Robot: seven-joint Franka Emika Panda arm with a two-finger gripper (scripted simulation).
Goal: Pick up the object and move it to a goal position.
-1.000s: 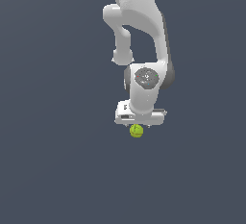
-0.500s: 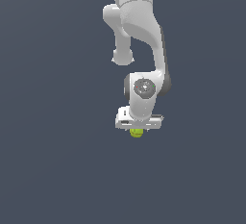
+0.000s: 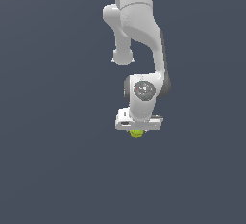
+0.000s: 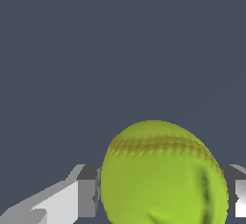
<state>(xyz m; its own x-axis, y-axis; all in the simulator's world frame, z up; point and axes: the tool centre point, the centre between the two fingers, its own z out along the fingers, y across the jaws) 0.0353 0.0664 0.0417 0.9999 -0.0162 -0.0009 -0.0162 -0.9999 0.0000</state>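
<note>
The yellow-green ball [image 3: 137, 134] with reddish stitch marks sits right under the white gripper [image 3: 137, 130] in the exterior view, only its lower part showing below the hand. In the wrist view the ball [image 4: 163, 175] fills the space between the two fingers [image 4: 87, 196], which press against its sides. The gripper [image 4: 163, 196] is shut on the ball. The lower half of the ball is cut off by the edge of the wrist view.
The white arm [image 3: 139, 35] reaches down from the upper middle of the exterior view. A plain dark grey surface [image 3: 48, 160] lies all around.
The arm has come down over the ball, which now shows less below the hand. The ball has stayed almost in place.
</note>
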